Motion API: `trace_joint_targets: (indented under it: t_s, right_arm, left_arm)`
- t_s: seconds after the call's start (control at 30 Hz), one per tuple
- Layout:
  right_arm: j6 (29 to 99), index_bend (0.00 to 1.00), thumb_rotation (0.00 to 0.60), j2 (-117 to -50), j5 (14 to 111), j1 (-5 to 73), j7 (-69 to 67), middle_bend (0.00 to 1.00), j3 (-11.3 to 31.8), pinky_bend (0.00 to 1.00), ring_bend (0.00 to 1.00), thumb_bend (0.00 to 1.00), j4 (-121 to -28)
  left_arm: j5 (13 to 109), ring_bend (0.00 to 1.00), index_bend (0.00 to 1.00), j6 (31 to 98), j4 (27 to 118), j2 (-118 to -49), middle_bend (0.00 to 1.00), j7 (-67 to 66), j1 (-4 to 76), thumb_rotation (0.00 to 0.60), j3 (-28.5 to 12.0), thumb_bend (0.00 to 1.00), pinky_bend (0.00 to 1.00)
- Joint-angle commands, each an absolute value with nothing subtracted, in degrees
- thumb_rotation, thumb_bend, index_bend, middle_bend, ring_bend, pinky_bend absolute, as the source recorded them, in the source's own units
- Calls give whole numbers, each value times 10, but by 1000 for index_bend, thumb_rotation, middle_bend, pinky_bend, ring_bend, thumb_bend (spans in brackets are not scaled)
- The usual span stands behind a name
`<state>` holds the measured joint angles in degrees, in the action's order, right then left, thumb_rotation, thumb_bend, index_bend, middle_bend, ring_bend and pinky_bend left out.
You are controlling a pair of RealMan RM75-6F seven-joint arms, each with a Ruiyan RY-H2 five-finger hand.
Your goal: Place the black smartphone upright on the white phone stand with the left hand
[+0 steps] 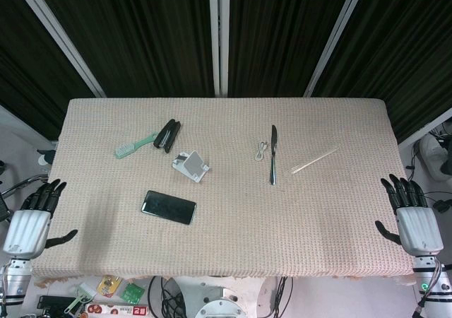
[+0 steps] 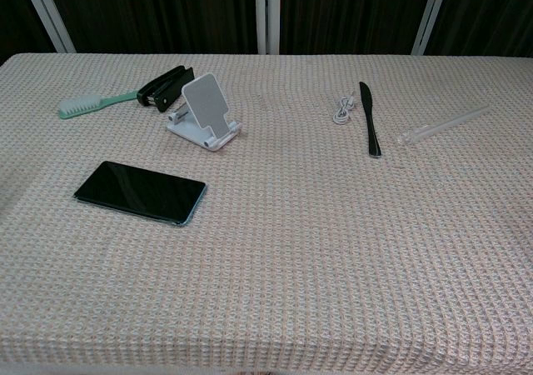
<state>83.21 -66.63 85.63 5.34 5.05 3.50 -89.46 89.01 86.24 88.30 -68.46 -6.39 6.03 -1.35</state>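
Note:
The black smartphone point(image 1: 169, 207) point(image 2: 140, 192) lies flat, screen up, on the left part of the table. The white phone stand point(image 1: 191, 166) point(image 2: 204, 115) stands a little behind and to the right of it, with nothing on it. My left hand point(image 1: 32, 215) hangs beside the table's left edge, fingers spread, holding nothing. My right hand point(image 1: 411, 215) is off the right edge, fingers also apart and empty. Neither hand shows in the chest view.
A green brush point(image 1: 134, 145) point(image 2: 92, 102) and a black stapler point(image 1: 167, 135) point(image 2: 162, 87) lie behind the stand. A black knife point(image 1: 273, 154) point(image 2: 369, 129), a small white cable point(image 1: 262, 150) point(image 2: 342, 109) and a clear stick point(image 1: 315, 160) point(image 2: 443, 125) lie on the right half of the woven tablecloth point(image 1: 233, 240).

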Motion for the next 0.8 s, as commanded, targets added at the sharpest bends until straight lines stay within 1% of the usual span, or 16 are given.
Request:
trace_joint_targets:
  t_s: [0.03, 0.33, 0.4, 0.47, 0.5, 0.63, 0.8]
  right_arm:
    - [831, 0, 600, -665, 856, 54, 51, 0, 34, 0, 0, 152, -894]
    - [841, 0, 600, -658, 863, 48, 40, 0, 31, 0, 0, 152, -894]
    - [845, 0, 600, -657, 863, 46, 38, 0, 31, 0, 0, 152, -895]
    - [846, 0, 600, -655, 861, 45, 37, 0, 32, 0, 0, 153, -896]
    - [846, 0, 600, -655, 861, 45, 37, 0, 33, 0, 0, 153, -897]
    - [849, 0, 600, -651, 858, 44, 39, 0, 35, 0, 0, 152, -901]
    - [849, 0, 600, -650, 856, 44, 37, 0, 37, 0, 0, 151, -897]
  left_arm:
    - [892, 78, 5, 862, 881, -686, 57, -63, 60, 513, -11, 0, 213]
    - [904, 78, 5, 869, 891, -683, 57, -72, 57, 511, -5, 0, 213]
    - [907, 78, 6, 862, 901, -676, 57, -79, 60, 534, -3, 0, 213]
    - [912, 78, 12, 848, 912, -669, 56, -89, 67, 587, 1, 0, 216]
    - [914, 78, 14, 841, 917, -667, 57, -94, 71, 597, 2, 0, 218]
    - [931, 77, 19, 800, 935, -666, 57, -121, 97, 600, 8, 0, 226]
    - [949, 78, 19, 749, 956, -676, 57, -156, 140, 600, 2, 0, 226]
